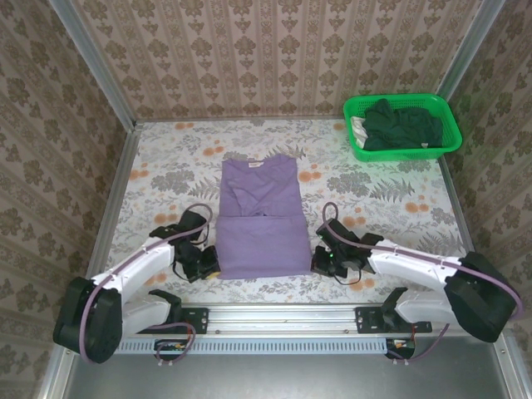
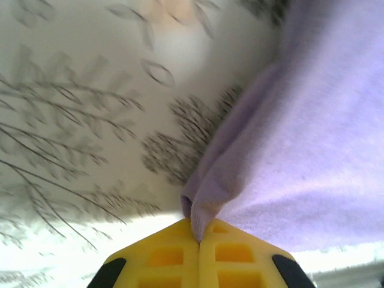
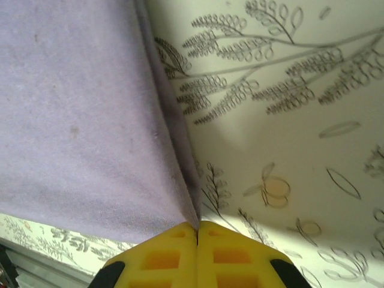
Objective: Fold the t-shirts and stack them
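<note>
both arms [image 1: 141,268] low, fingers [image 2: 174,258] pinching shirt [image 1: 259,241]

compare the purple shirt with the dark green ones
The purple t-shirt lies flat on the table; the green t-shirts sit crumpled in the basket. The left claw and right claw pinch the purple t-shirt's near corners; the green t-shirts are untouched. Both are cloth.

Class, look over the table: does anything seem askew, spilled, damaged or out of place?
Nothing serious stands out. The purple t-shirt lies square in the middle, creased below the collar, with the left gripper and right gripper each shut on a near corner. The dark green t-shirts sit crumpled inside the green basket, none spilled.
</note>
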